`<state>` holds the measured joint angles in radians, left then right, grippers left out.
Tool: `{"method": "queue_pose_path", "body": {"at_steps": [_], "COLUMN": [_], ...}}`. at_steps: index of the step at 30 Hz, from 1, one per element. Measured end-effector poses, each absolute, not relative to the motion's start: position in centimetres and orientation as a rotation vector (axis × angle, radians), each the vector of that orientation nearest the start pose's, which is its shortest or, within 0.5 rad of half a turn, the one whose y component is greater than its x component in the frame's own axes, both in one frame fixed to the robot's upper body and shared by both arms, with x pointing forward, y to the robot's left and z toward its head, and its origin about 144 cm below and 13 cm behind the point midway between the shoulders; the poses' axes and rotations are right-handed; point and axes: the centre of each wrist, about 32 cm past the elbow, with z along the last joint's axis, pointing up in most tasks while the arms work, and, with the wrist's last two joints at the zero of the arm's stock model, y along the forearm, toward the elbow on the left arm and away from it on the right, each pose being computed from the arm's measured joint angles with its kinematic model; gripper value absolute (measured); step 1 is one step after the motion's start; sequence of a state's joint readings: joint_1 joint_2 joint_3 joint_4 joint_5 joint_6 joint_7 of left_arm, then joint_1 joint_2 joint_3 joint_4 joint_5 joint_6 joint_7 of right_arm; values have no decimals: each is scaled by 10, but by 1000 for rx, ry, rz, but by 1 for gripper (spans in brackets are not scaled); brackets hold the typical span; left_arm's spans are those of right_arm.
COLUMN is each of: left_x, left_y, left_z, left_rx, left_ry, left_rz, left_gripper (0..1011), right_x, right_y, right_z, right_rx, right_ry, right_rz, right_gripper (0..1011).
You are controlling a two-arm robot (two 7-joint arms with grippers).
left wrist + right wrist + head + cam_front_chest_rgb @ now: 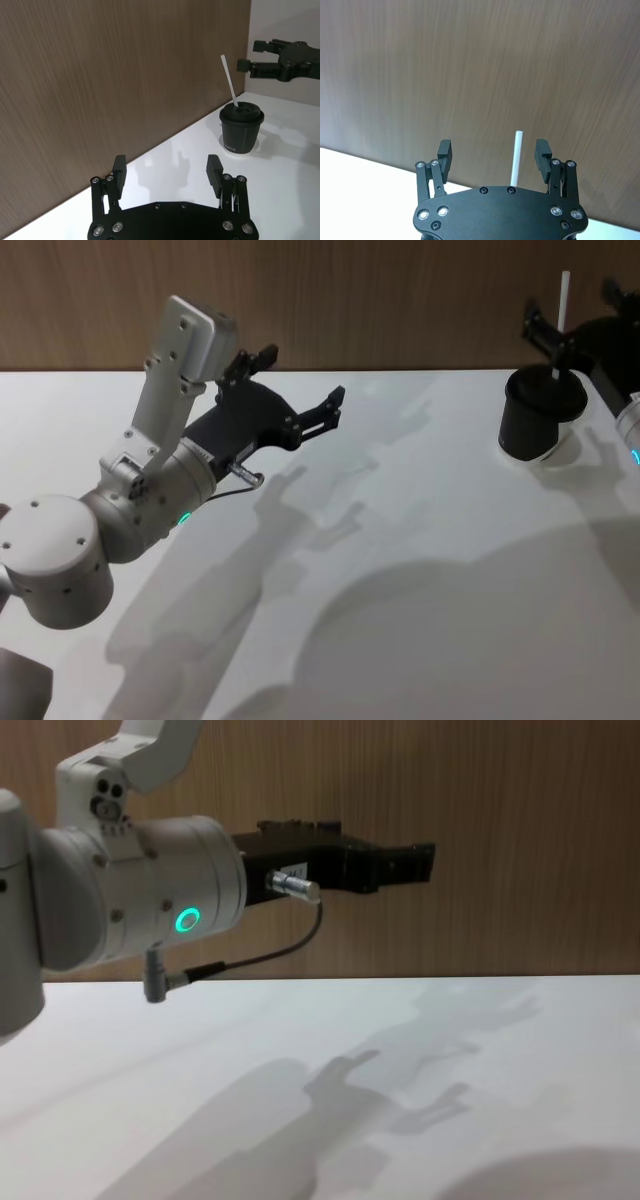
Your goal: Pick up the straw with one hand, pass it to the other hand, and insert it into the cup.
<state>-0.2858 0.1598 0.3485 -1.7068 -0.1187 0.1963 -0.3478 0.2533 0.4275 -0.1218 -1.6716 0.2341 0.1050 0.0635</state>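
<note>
Both pairs of jaws stand apart with nothing between them. On the head view's clock face, the left gripper [300, 390] hovers above the white table [420, 560] at about ten o'clock, its black fingers pointing toward the wooden wall [380, 300] at the far edge. Its silver arm carries a glowing green ring [186, 920] and a thin black cable [260, 958], seen from the chest camera. From its own wrist camera the left gripper [167, 172] shows two spread pads with bare table beyond them.

At about two o'clock in the head view sits the cup [540, 412], black and lidded, resting on the table close to the wall. The straw [563, 302] stands in it, white and thin, rising from the lid and leaning slightly. From the left wrist camera the cup [241, 129] and straw [229, 80] are clear: the straw goes into the lid's top. A small line of pale lettering runs low on the cup's side, too small to read.

Just beyond the cup, the right gripper [560, 338] hangs near the straw's upper part without touching it. From its own wrist camera the right gripper [495, 155] shows the straw [517, 157] upright between the parted fingers, nearer one finger, apart from both.
</note>
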Motion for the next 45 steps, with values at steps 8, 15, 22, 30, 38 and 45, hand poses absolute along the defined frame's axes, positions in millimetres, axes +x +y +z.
{"method": "queue_pose_path", "body": {"at_steps": [8,15,22,30,38,45], "left_x": [506,507,509,511,513,515], "left_y": [152,150,151,153,152,151], "left_z": [1269,1269,1268,1267,1266,1265], "left_rx": [-35,-46,-48,-46,-44,-42], "left_ry": [-250,-282,-305,-322,-330,-334], "left_rz": [887,894,896,902,908,910], "left_gripper": [1003,1003,1003,1003,1003,1003], "right_x": [496,486,481,478,477,476], "right_y": [-294,-287,-280,-270,-263,-258], "right_z": [1267,1265,1264,1262,1259,1258], "right_rx": [-9,4,15,25,31,36], "right_ry": [-294,-244,-198,-141,-105,-82], "right_rz": [-1363,-1330,-1299,-1260,-1235,-1218], "right_gripper": [1001,1001,1001,1001,1001,1001]}}
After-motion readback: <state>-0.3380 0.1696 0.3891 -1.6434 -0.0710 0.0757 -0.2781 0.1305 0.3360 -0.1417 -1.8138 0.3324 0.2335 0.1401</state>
